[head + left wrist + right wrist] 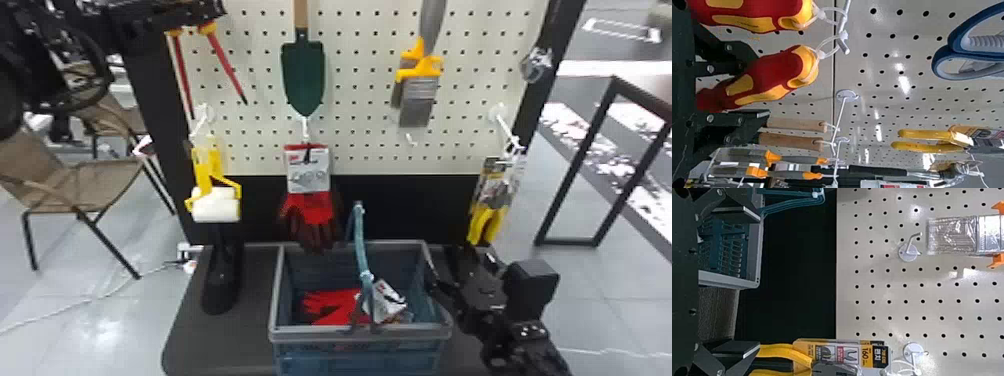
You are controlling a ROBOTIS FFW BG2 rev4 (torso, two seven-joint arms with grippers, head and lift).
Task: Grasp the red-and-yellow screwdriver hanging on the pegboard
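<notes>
— Screwdriver where?
— High on the pegboard's left, looped to a hook; our left pincer is closing around it. Right pincer hangs spread by the basket.
— Risk?
— Its twin hangs just beside; we judge that closing off-centre could nip both, or the loop could let it swing away.

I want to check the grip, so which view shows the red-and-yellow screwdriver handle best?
The left wrist view: the handle lies large and whole between the left tool's closing fingers. In the head view the arm covers it, leaving the red shafts below. The right wrist view faces the pliers, elsewhere on the board.
</notes>
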